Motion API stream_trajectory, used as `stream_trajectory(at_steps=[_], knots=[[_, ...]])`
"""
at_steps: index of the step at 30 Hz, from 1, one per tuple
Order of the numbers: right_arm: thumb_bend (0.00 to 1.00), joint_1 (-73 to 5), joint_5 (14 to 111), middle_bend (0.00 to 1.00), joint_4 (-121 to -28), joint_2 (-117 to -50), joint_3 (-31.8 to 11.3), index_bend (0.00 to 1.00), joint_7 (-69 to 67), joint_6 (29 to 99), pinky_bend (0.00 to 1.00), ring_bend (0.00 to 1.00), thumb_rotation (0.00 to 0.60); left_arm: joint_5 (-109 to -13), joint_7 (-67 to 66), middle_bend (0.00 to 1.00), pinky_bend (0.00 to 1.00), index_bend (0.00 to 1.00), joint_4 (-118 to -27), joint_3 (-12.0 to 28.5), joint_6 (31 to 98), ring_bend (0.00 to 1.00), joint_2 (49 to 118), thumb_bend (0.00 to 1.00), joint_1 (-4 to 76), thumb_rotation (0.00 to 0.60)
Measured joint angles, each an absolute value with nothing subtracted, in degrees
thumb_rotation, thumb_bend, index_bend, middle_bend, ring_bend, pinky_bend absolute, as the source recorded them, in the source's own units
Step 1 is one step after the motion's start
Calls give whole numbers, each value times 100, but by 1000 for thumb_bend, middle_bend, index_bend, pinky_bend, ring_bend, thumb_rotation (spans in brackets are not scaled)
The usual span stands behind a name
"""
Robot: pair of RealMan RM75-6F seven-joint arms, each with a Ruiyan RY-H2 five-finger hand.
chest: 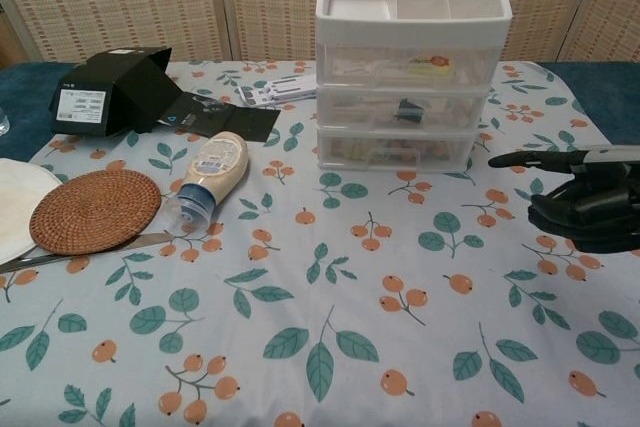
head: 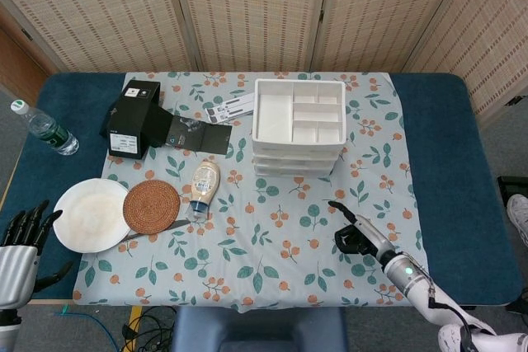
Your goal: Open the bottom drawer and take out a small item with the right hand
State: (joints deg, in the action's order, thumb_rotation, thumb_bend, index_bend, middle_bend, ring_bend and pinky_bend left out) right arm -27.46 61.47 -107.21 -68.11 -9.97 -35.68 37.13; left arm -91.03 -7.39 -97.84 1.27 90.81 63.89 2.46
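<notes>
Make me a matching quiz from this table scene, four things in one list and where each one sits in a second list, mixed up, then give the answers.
Things:
1. water bottle
2. woven coaster
3. right hand
4. black box

Places:
A. over the floral cloth, in front of the drawer unit
B. on bare blue tabletop at the far left edge
C. far left part of the cloth, beside the open black flap
D. overlapping the white plate, near the sauce bottle

Pairs: 1-B, 2-D, 3-A, 4-C
</notes>
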Motion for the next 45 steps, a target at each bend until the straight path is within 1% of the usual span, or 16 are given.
stream_trajectory(at_steps=[7, 12, 27, 37, 45], knots=[[674, -3045, 5629, 804, -10163, -7291, -1524, 0, -4577, 2881, 1000, 1000, 600, -9076, -756, 44, 73, 132, -9793, 131, 9079, 78, 6369, 175, 232, 600], [675, -3287, 5329, 793, -9651, -7627, -1734, 0, -4761, 2547, 1000, 1000, 600, -9070, -778, 44, 73, 132, -9818, 133, 9072, 78, 6360, 175, 230, 600], [676, -4025, 4188, 783, -8465, -8464, -1868, 0, -4463, 2177, 1000, 1000, 600, -8978, -841, 43, 73, 132, -9854, 148, 9018, 78, 6331, 175, 225, 600], [676, -4461, 3760, 779, -7984, -8778, -1914, 0, -4126, 2093, 1000, 1000, 600, -8945, -826, 44, 73, 132, -9821, 151, 9007, 78, 6316, 175, 214, 600], [676, -4785, 3350, 780, -7635, -9003, -1854, 0, -3867, 2053, 1000, 1000, 600, -8936, -808, 44, 73, 132, -9813, 147, 9006, 78, 6287, 175, 201, 600]])
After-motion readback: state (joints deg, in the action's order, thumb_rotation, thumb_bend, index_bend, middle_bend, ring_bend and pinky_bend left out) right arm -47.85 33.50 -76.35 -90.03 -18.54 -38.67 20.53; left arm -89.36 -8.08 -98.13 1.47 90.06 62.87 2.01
